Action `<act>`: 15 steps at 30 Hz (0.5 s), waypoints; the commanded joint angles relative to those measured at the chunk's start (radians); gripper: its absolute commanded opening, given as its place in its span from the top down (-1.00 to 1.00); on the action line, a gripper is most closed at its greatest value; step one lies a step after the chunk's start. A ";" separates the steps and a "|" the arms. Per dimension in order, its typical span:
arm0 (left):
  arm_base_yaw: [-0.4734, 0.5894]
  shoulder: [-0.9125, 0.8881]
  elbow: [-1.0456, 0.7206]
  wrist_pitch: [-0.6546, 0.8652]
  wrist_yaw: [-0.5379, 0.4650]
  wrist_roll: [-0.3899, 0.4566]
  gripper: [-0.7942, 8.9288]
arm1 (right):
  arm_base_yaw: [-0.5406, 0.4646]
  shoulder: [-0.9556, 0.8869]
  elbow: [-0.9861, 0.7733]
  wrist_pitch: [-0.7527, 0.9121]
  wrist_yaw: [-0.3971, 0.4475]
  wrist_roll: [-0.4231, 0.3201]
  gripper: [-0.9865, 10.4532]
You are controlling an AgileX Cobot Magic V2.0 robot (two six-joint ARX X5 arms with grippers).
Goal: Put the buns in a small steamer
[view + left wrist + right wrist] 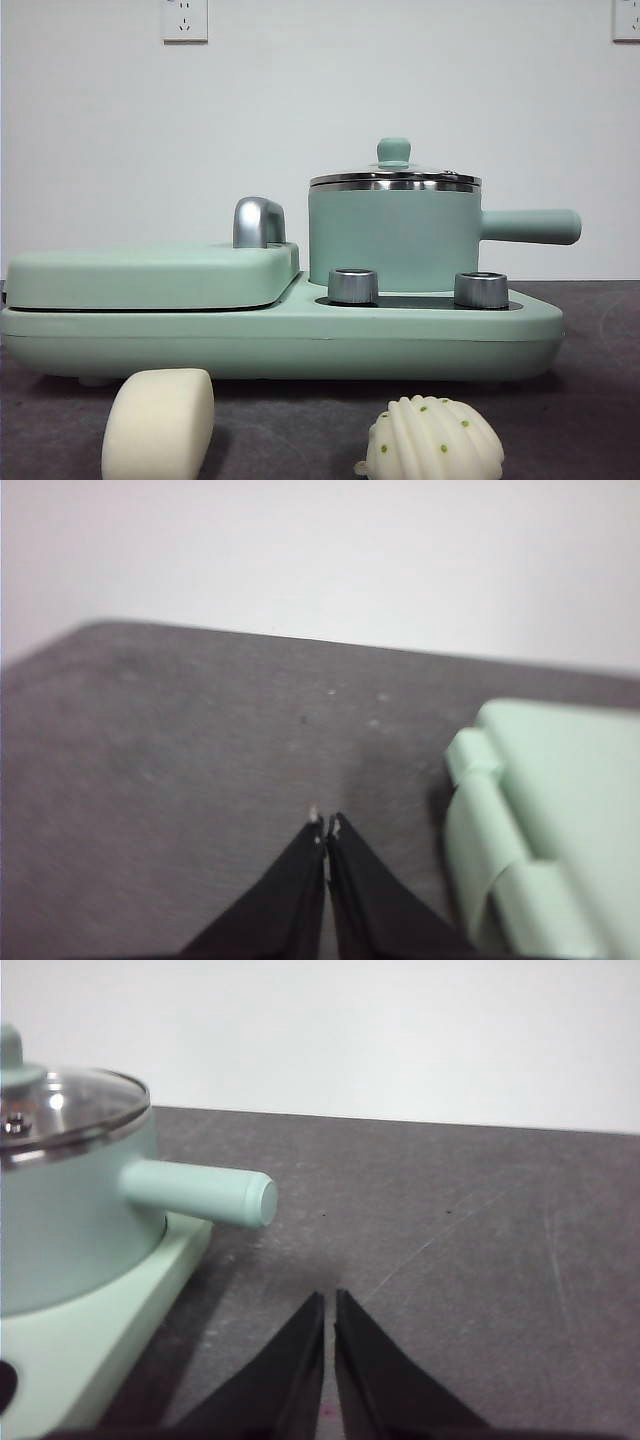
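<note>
Left gripper [325,825]: jaws pressed together, holding nothing, above bare grey table [180,760], beside the appliance's pale green edge [560,820].
Right gripper [329,1300]: jaws together, holding nothing, near the steamer handle [200,1192].
Neither arm shows in the front view.
No readable writing.
Buns, two: smooth cream bun [158,422], lower left; ribbed white bun with green dots [436,440], lower centre-right.
Small steamer [395,235], one: centre right, lid [394,176] on, seated on the mint-green cooker base [280,340].
Chrome knobs, two [352,285] [480,290].
Wall sockets, two [184,20] [626,20].
</note>
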 commanded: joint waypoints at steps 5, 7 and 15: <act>0.000 -0.001 -0.018 0.051 0.005 -0.404 0.82 | 0.000 -0.001 -0.003 0.027 -0.003 0.201 0.80; 0.000 -0.001 -0.018 0.095 0.037 -0.512 0.82 | 0.000 -0.001 -0.003 0.058 -0.006 0.226 0.80; 0.000 0.000 0.023 0.203 0.188 -0.740 0.82 | 0.000 0.017 0.132 0.079 -0.026 0.444 0.81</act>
